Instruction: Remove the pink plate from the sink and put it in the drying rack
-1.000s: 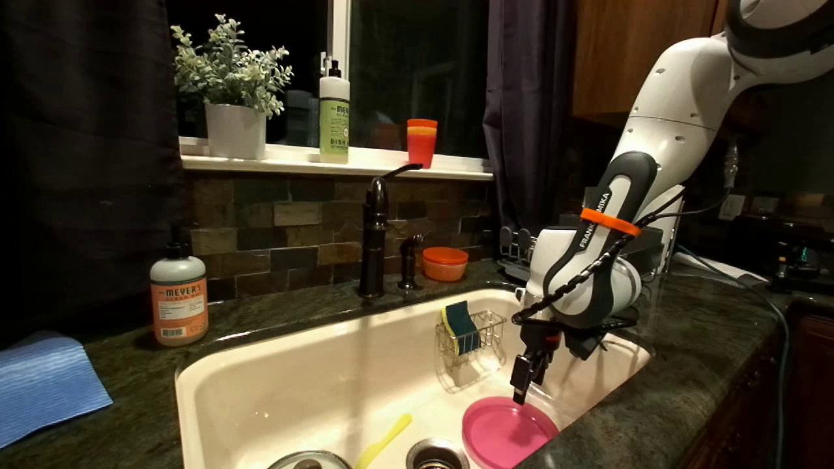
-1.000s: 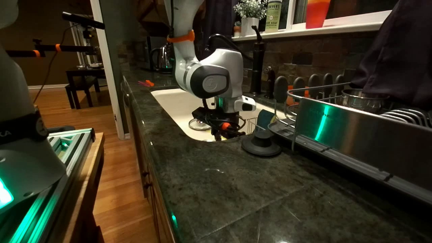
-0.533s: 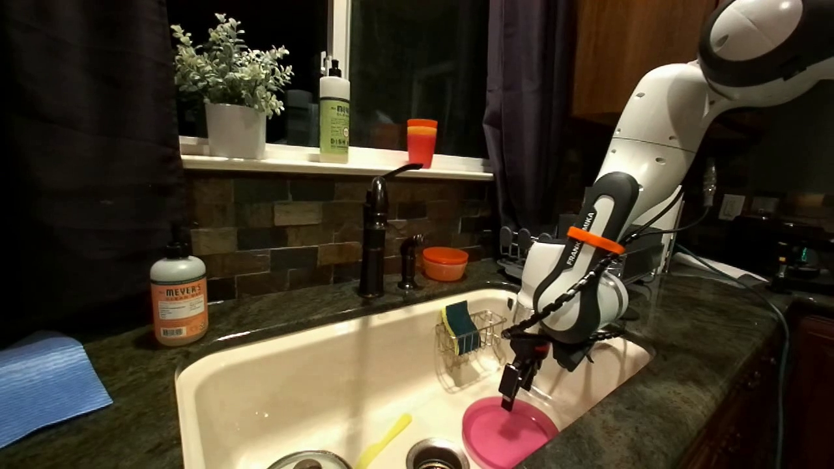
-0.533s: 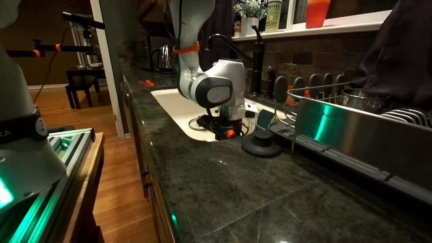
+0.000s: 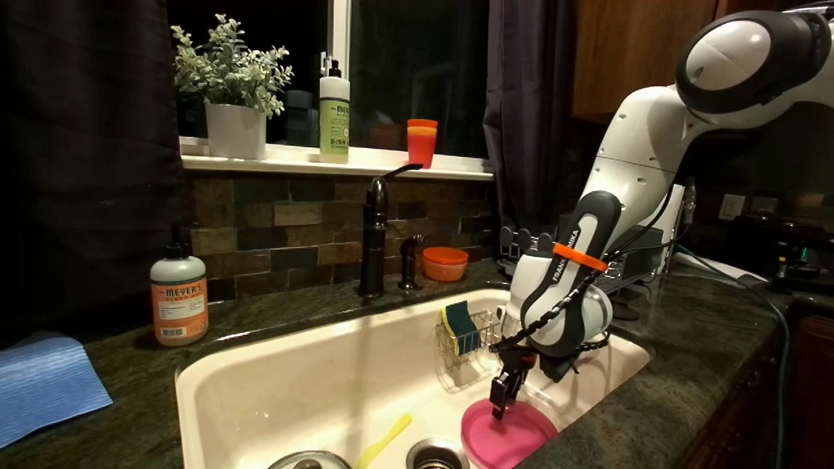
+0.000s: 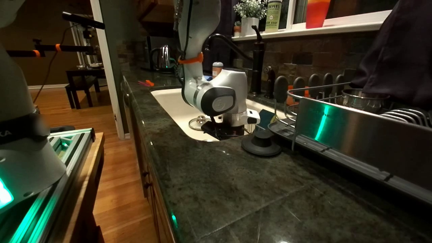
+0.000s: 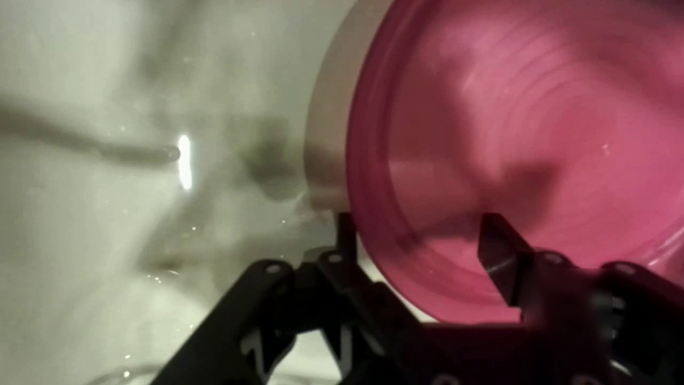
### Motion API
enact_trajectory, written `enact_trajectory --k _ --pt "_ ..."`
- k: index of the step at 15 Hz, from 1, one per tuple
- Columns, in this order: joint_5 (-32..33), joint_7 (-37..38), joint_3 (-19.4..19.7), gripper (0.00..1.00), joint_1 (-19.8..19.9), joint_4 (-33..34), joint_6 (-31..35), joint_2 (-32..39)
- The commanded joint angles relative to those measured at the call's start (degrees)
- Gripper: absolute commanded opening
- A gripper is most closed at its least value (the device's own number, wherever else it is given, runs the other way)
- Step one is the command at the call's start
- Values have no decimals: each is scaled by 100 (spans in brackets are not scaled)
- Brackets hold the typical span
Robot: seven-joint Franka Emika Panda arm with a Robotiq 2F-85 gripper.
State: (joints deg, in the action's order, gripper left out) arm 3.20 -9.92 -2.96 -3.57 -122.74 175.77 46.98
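One pink plate [image 5: 508,443], one sink [image 5: 260,391], one drying rack [image 6: 354,131], two soap bottles [image 5: 179,303], plants [image 6: 250,10] — perhaps two

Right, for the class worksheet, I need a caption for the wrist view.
Open gripper in the sink, lined up astride the rim of the pink plate.

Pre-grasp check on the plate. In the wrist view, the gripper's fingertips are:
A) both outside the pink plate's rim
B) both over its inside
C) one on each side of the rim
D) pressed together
C: the wrist view shows the gripper open, one fingertip just outside the rim of the pink plate and the other over its inside.
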Motion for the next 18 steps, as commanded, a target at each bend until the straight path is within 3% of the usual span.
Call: enact_trajectory --k 1,5,11,16,18 --pt "115 125 17 31 -15 311 102 359" --pt "79 174 -60 1 1 272 45 213" --pt "72 248 -96 1 -80 -4 -112 -233" --pt "30 255 -351 1 -19 -533 -831 -1110" --pt "84 486 -90 1 -335 -687 -1170 -1470"
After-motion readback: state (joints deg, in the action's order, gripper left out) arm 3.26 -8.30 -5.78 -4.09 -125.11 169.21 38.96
